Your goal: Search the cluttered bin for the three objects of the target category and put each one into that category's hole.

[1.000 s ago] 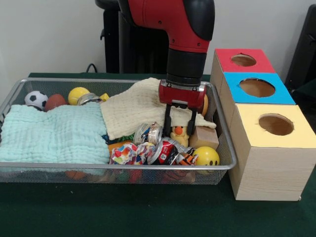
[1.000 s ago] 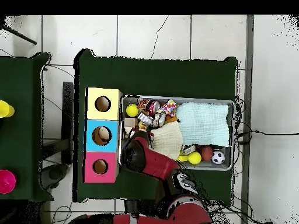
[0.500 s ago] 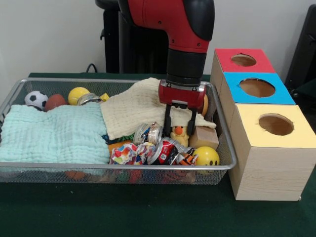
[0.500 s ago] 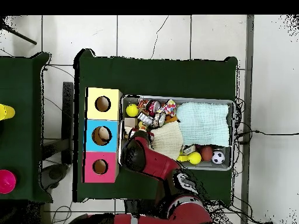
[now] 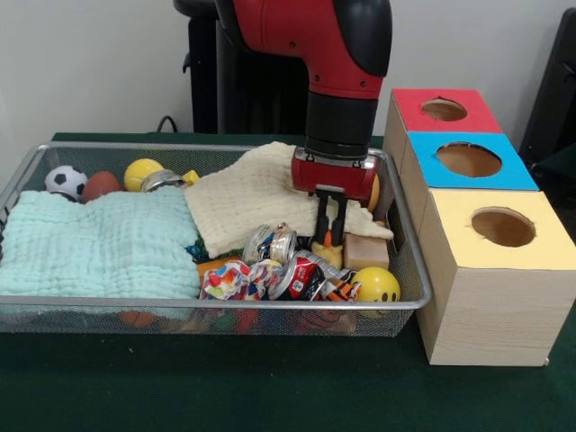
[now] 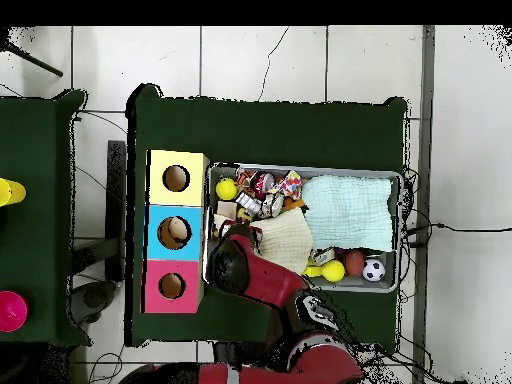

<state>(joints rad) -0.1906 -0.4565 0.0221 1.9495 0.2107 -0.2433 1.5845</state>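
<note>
Fingers (image 5: 329, 219) pinch together on the yellow duck toy (image 5: 326, 253) inside the wire bin (image 5: 216, 306), beside a wooden block (image 5: 367, 251).

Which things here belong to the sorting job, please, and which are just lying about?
Job: gripper, shut on the yellow duck; wire bin; red box, blue box and yellow box, each with a hole.
Lying about for now: blue cloth, cream cloth, soccer ball, wooden block, smiley ball.
</note>
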